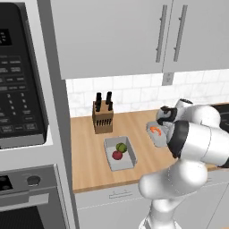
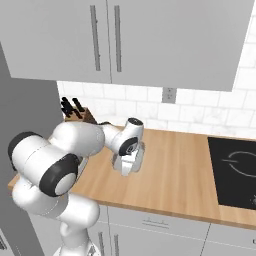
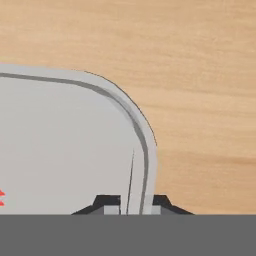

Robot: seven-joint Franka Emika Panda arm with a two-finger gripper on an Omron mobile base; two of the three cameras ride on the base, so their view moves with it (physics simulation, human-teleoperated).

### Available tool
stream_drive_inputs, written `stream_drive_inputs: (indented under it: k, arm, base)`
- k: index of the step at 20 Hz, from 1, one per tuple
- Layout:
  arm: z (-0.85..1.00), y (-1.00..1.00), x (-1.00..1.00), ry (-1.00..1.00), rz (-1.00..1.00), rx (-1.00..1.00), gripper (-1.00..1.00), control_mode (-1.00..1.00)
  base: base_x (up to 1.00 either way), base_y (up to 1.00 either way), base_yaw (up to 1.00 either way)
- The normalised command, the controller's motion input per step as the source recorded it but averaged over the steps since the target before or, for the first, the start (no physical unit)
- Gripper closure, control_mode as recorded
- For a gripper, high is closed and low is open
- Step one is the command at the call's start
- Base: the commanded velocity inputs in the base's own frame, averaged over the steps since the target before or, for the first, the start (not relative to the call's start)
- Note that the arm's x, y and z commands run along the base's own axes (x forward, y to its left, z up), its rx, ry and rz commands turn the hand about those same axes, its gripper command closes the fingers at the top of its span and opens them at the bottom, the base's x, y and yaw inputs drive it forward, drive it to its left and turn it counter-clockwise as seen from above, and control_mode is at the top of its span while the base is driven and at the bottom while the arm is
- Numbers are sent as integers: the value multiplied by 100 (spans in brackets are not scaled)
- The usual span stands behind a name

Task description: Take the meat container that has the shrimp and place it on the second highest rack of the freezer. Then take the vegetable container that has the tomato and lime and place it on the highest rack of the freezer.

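The meat container (image 1: 154, 135) is a light-grey tray on the wooden counter, with the small orange shrimp (image 1: 155, 130) inside. In the hand view my gripper (image 3: 134, 204) is shut on the rounded rim of the meat container (image 3: 75, 145), one fingertip on each side of the wall; a bit of the shrimp (image 3: 1, 196) shows at the left edge. My gripper (image 2: 130, 164) points down at the tray. The vegetable container (image 1: 127, 162) lies to the left, nearer the counter's front, holding the lime (image 1: 121, 147) and the tomato (image 1: 117, 155). The freezer and its racks are out of view.
A wooden knife block (image 1: 103, 117) stands by the tiled back wall. A black wall oven (image 1: 18, 89) fills the left side. A black cooktop (image 2: 235, 170) lies at the counter's right. Grey wall cabinets (image 2: 125, 35) hang overhead.
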Motion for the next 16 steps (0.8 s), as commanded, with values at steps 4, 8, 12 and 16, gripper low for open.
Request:
stream_drive_inputs:
  k: [4,8,12,16]
  arm:
    - [47,1,-21,-23,-18,0,100,-100]
    - [85,0,-34,-11,-8,0,100,-100]
    - [100,1,-59,8,0,-2,100,-100]
    - [100,10,-76,1,0,-1,100,-100]
  base:
    - [0,0,0]
    - [0,0,0]
    - [0,0,0]
    - [0,0,0]
